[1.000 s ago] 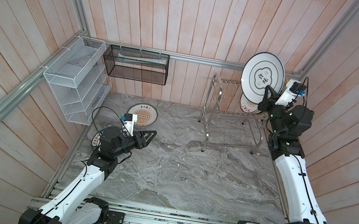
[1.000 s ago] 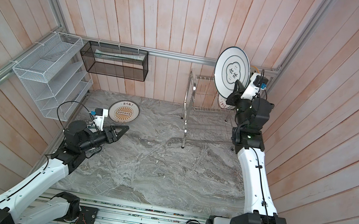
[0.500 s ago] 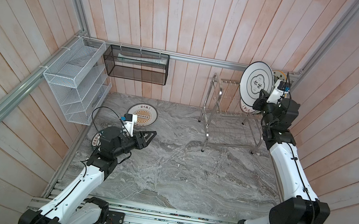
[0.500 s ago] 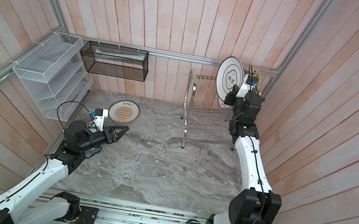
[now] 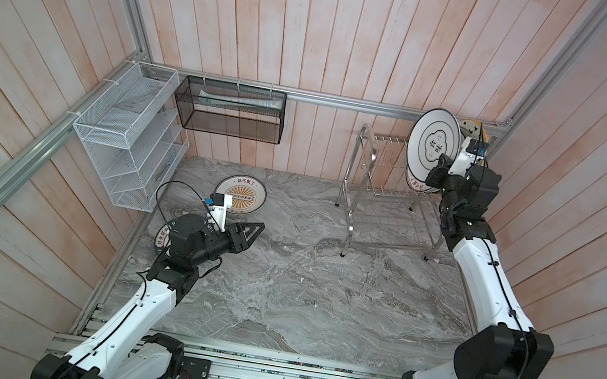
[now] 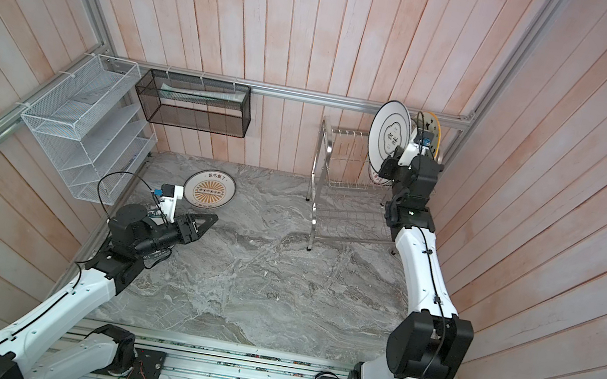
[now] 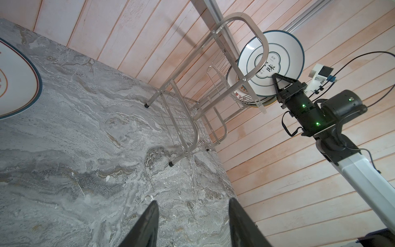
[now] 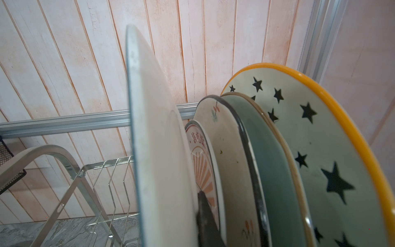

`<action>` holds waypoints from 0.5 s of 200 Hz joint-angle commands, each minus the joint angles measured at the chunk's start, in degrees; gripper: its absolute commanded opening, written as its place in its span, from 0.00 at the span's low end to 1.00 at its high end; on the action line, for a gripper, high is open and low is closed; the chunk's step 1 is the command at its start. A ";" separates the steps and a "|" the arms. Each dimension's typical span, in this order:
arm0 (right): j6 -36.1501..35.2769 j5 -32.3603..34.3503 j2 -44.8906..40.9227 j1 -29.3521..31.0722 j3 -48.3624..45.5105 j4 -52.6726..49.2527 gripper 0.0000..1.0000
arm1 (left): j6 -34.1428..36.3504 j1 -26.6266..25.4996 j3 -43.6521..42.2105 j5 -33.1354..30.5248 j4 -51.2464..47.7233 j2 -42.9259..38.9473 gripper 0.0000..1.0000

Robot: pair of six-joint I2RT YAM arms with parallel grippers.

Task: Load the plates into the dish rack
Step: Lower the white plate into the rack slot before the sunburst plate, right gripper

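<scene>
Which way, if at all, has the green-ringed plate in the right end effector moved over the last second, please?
Yes: the green-ringed plate has come down toward the dish rack; its top edge now barely clears the aluminium wall rail.

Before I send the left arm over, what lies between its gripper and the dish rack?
Only bare marble tabletop between left gripper and dish rack, shown in both top views.
</scene>
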 commanded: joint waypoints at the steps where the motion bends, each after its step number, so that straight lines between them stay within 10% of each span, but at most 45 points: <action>1: -0.97 1.51 0.72 0.43 1.69 3.44 0.00 | 1.07 -0.21 1.68 -0.37 -0.35 -0.25 0.54; 100: -5.59 10.46 1.79 5.78 1.52 3.41 0.00 | 1.40 -0.20 1.76 -0.18 -0.75 -0.59 0.54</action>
